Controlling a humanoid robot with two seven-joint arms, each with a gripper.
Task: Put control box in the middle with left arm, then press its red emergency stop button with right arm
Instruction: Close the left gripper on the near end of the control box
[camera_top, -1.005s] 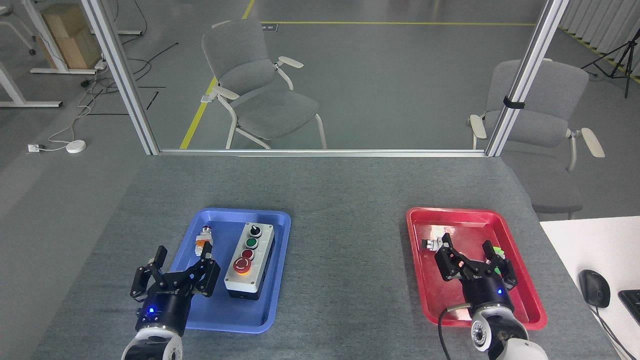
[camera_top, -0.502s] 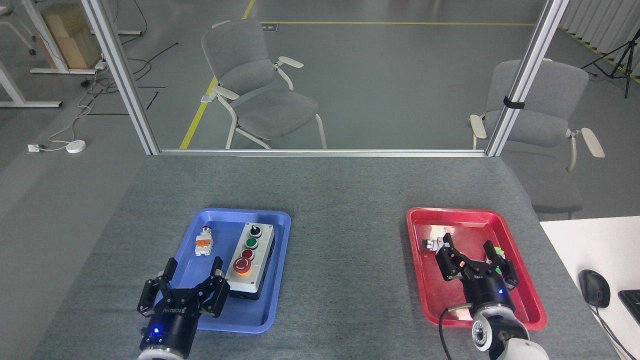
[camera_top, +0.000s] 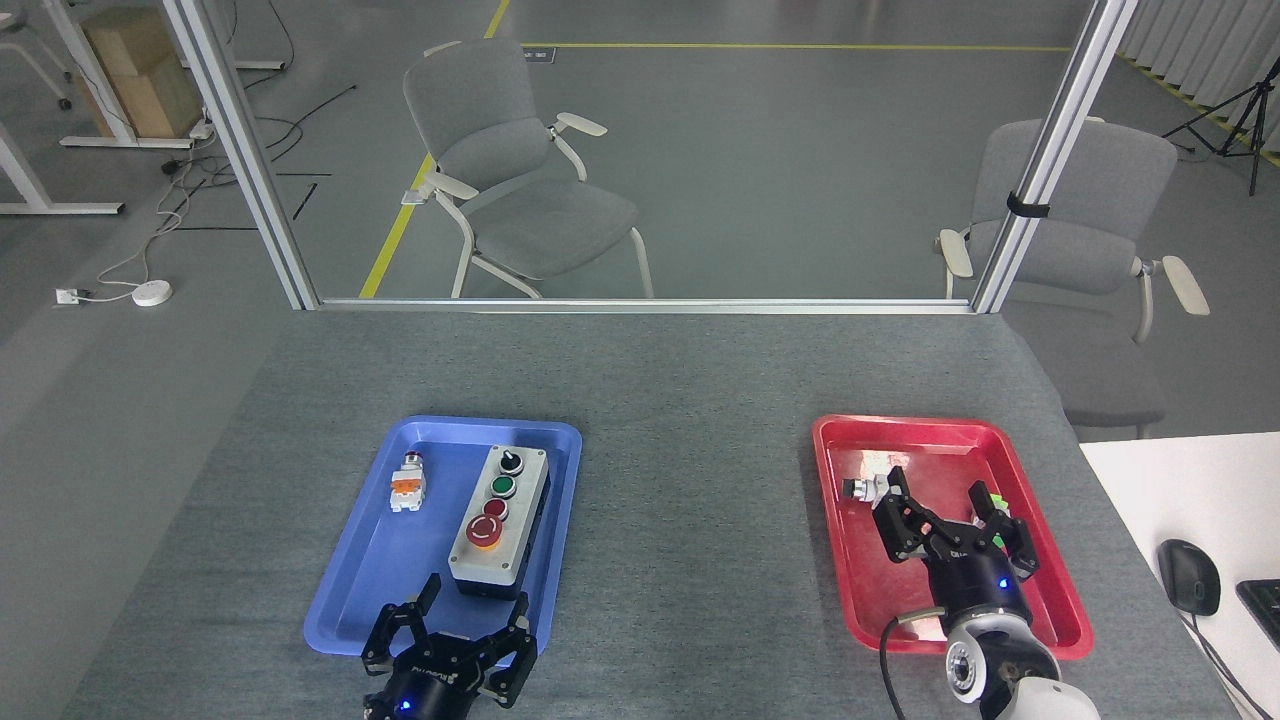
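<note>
Worktop of grey felt-like cloth (camera_top: 680, 400) fills the lower half of your view, and you can read it from left to right. At the lower left your left hand (camera_top: 470, 625), a black claw with a small blue light, sits at the bottom edge of the view with its fingers spread open and nothing between them; it hovers at the near end of the shallow blue plastic tray (camera_top: 350, 600). On that tray, toward the far left corner, lies a small white-and-orange switch part (camera_top: 407, 486). Just to its right, apart from it, rests the oblong light-grey control box with a black base (camera_top: 500, 530), lying lengthwise along the tray's right side. Its top carries a row of a black knob, a green button, a small dark-red button and, nearest to you, the large round red emergency stop button with a yellow ring (camera_top: 484, 532). Your left fingertips are just short of the box's near end and do not touch it.

The bare middle of the worktop between the trays holds nothing of the task. Farther right lies the shallow red plastic tray (camera_top: 1060, 630). Your right hand (camera_top: 945, 515), a black claw with orange dots and a blue light on a white wrist with a black cable, hangs over that tray with its fingers apart and empty. A small black-and-silver part (camera_top: 862, 487) lies just beside its left finger, and a small green piece (camera_top: 993, 497) shows by its right finger.
</note>
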